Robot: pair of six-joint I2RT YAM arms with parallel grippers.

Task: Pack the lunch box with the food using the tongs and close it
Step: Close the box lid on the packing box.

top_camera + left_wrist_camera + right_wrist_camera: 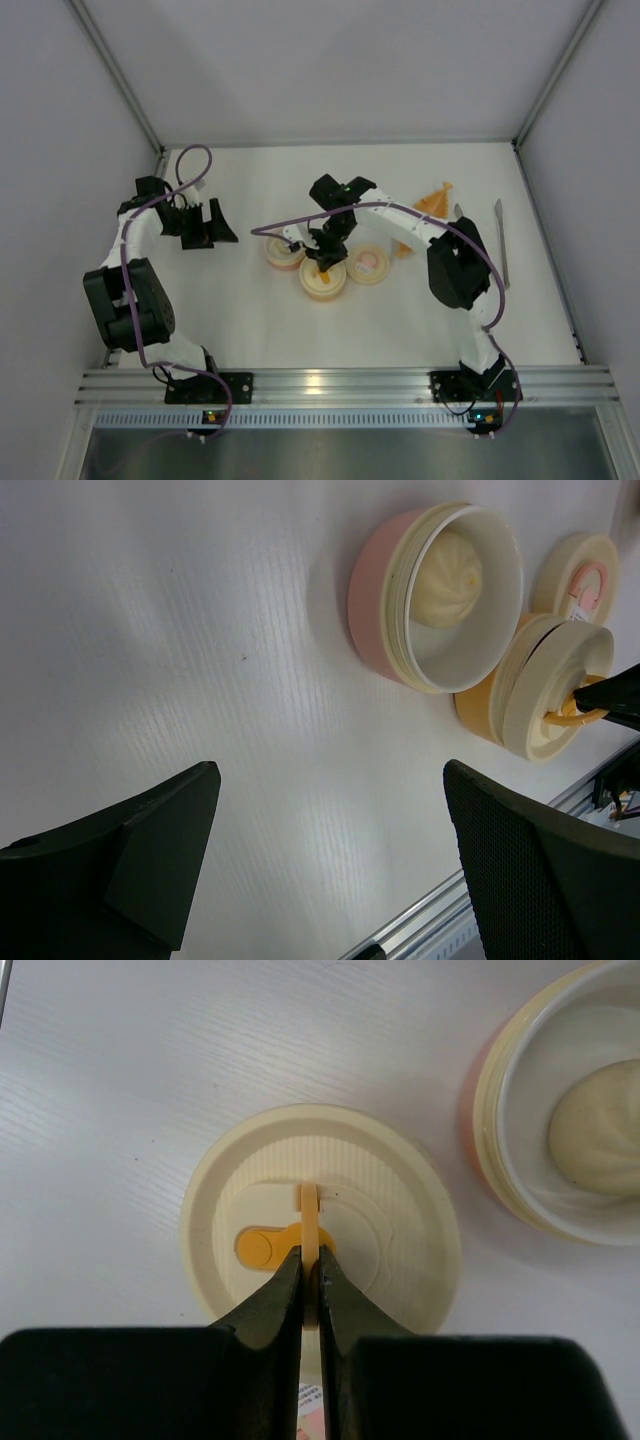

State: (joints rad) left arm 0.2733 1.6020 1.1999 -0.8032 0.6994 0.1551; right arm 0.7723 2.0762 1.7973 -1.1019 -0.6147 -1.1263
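- Clamps right tool (310, 1258) on the orange handle (309, 1215) of the cream lid (400, 1220), centre frame.
- Holds left tool (330, 780) spread apart, left side.
- Shows beige ball (447, 578) inside open pink container (372, 600); tongs (502, 245) at right edge.

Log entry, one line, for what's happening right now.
right fingers: shut on lid handle | left fingers: open, over table | beige ball: in pink container | tongs: lying at table's right edge

An orange leaf-shaped dish (433, 200) lies toward the far right of a white table (260, 320), bounded by a metal rail (330, 383) and grey walls (330, 70).
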